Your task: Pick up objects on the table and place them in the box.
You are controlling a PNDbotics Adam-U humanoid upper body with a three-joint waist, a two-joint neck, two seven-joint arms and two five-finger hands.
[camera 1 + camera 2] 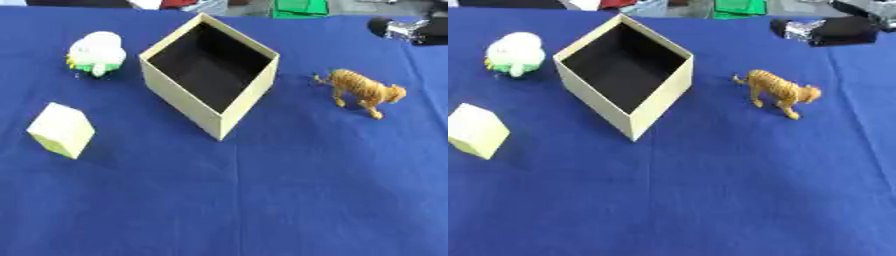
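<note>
Right eye view showed the right hand [824,31] at far right, fingers unreadable; box [623,75] stood open, tiger [779,92] right, block [476,131] and plush toy [514,54] left.

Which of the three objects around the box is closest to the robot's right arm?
The tiger, standing right of the box. The pale block and white plush lie on the left.

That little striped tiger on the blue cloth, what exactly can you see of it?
The tiger is a small toy figure, orange-brown with darker stripes, and looks like hard plastic. It stands upright on its legs on the blue tablecloth, side-on, head toward the right edge and tail pointing back toward the open box. It sits to the right of that box, clear of it. Nothing touches it but the cloth, and no hand is on it.
</note>
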